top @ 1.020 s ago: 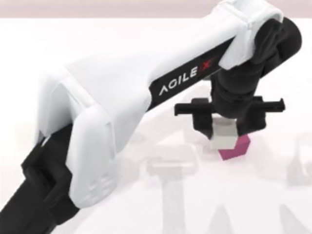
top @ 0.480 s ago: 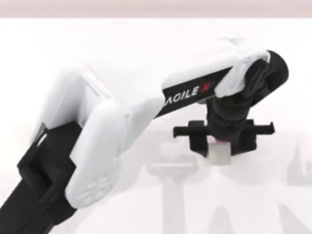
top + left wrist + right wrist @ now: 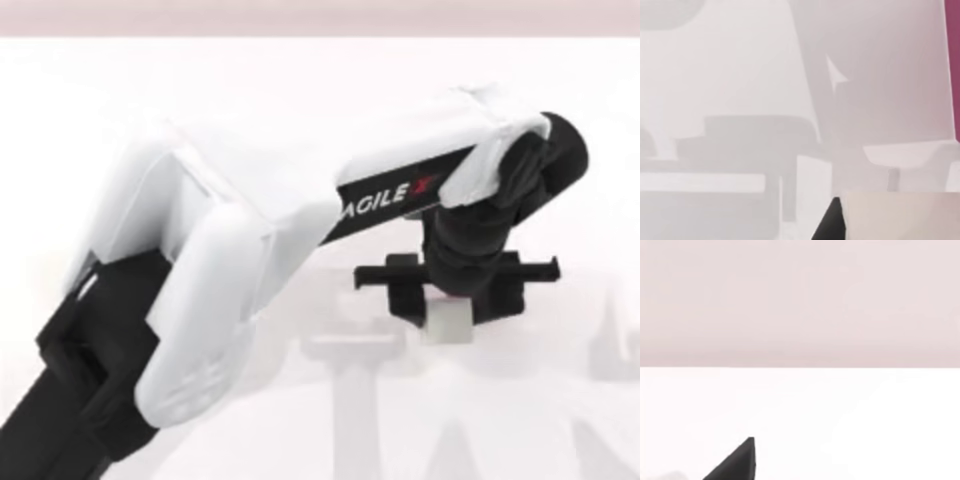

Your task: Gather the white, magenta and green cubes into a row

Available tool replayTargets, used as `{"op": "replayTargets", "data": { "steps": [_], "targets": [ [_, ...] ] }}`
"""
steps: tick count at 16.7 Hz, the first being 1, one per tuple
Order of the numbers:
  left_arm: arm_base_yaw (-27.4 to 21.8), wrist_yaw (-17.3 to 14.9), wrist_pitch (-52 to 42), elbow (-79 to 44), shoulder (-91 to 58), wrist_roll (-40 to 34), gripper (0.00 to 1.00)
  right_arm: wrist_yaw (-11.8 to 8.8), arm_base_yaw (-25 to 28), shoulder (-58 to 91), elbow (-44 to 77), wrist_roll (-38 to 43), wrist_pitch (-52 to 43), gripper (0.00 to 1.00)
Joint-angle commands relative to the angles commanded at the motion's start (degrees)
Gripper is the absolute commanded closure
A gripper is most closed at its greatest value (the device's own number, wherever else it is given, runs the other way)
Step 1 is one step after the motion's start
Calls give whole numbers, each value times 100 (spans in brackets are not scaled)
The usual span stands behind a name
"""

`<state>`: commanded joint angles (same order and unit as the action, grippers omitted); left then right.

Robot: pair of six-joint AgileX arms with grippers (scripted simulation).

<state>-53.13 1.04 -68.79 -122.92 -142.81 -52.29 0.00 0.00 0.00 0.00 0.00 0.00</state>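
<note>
My left gripper [image 3: 446, 312] is shut on the small off-white cube [image 3: 447, 325], right of the table's middle. In the left wrist view the white cube [image 3: 900, 216] fills the corner beside one dark finger [image 3: 832, 225]. The magenta cube [image 3: 954, 70] shows only as a strip at that view's edge, close beside the white one; from above it is hidden under the gripper. The green cube is out of view. My right gripper [image 3: 805, 475] is parked outside the top view, open and holding nothing, with one finger [image 3: 740, 464] showing.
The left arm's white casing [image 3: 230, 240] covers most of the table's left half in the top view. Faint shadows of the arm lie on the white tabletop [image 3: 560, 400]. The table's far edge [image 3: 320, 37] meets a pinkish wall.
The left gripper carried the white cube toward the table's near side and lower, covering the magenta cube from above. Over the last half second it barely moved.
</note>
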Motion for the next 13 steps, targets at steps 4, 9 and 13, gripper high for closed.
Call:
{"op": "replayTargets", "data": {
  "steps": [4,9,13],
  "targets": [
    [0,0,0,0,0,0,47,0,0,0,0,0,0,0],
    [0,0,0,0,0,0,10,0,0,0,0,0,0,0],
    [0,0,0,0,0,0,0,0,0,0,0,0,0,0]
  ]
}}
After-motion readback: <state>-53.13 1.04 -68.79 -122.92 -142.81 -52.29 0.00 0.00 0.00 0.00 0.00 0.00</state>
